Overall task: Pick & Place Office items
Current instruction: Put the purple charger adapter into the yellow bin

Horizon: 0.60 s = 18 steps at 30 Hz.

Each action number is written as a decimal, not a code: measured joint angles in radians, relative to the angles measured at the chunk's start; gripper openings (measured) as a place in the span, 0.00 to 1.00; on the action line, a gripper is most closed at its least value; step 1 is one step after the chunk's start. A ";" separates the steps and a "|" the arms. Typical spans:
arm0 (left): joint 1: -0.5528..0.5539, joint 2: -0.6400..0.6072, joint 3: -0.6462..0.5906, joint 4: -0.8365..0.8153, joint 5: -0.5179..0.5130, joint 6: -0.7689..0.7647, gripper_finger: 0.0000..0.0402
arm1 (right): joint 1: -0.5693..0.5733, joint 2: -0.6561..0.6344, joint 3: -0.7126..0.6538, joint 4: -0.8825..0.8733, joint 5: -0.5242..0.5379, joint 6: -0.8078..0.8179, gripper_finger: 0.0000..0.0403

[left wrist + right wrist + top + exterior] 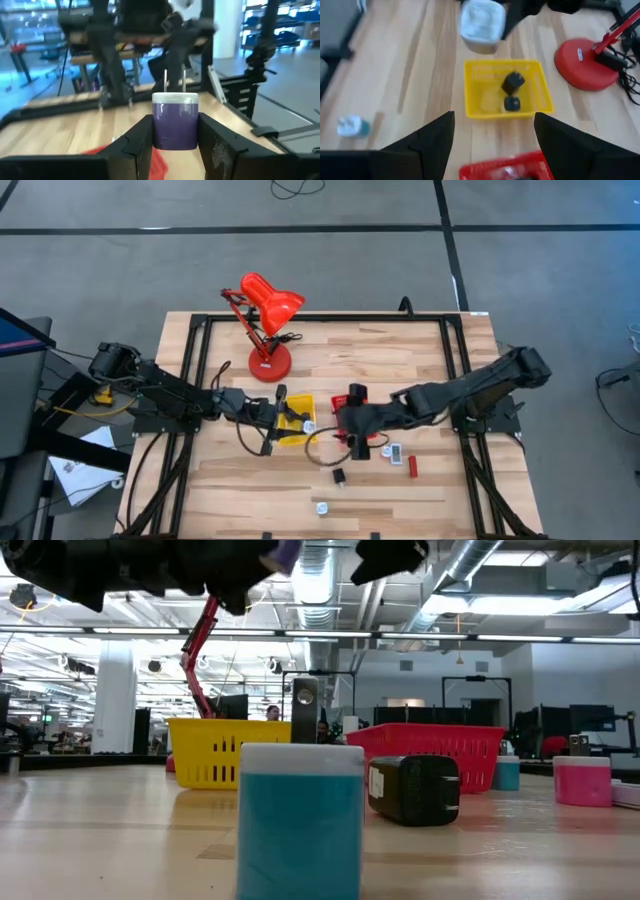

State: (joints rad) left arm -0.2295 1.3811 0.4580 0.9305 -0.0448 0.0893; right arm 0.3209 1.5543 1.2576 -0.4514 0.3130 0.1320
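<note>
My left gripper (273, 413) reaches level from the table's left over the yellow tray (305, 402) and is shut on a purple-and-white plug adapter (175, 120). The adapter also shows as a pale block (480, 20) in the right wrist view. Two black office items (510, 90) lie in the yellow tray. My right gripper (492, 135) hangs open and slanting down above the red tray (505, 167), holding nothing. Loose items rest on the table: a white-and-teal piece (393, 452), a red one (411, 468), a black one (338, 476) and a white one (321, 507). My left gripper pinches the adapter's two opposite side faces (156, 125) between its two fingers. The fingers lie level and come from the table's left. The adapter's two metal prongs (174, 80) point straight up. It is lifted clear above the yellow tray.
A red desk lamp (268, 310) stands on its round base (585, 62) behind the yellow tray. A black metal frame (200, 320) borders the table's edges. In the low view a teal block (300, 820) and a black adapter (415, 790) stand near the front edge.
</note>
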 joint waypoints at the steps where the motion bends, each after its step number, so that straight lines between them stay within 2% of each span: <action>1: 0.000 0.000 0.000 0.019 0.001 0.012 0.32 | -0.002 -0.031 -0.059 0.084 -0.003 0.006 0.66; 4: 0.000 0.000 0.000 0.079 0.006 0.068 0.32 | -0.018 -0.107 -0.235 0.415 -0.045 0.052 0.66; 7: 0.000 0.000 0.000 0.149 0.069 0.104 0.31 | -0.044 -0.128 -0.381 0.766 -0.173 0.098 0.66; 9: 0.000 0.000 0.000 0.199 0.117 0.113 0.32 | -0.063 -0.118 -0.448 0.938 -0.229 0.131 0.66; 12: 0.000 0.000 0.000 0.244 0.146 0.114 0.32 | -0.089 -0.072 -0.488 1.121 -0.248 0.187 0.66; 18: 0.002 0.000 0.000 0.280 0.148 0.116 0.32 | -0.122 0.060 -0.464 1.389 -0.365 0.266 0.66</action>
State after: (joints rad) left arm -0.2279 1.3811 0.4580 1.2108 0.1032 0.2050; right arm 0.1987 1.6142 0.7932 0.9375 -0.0517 0.3978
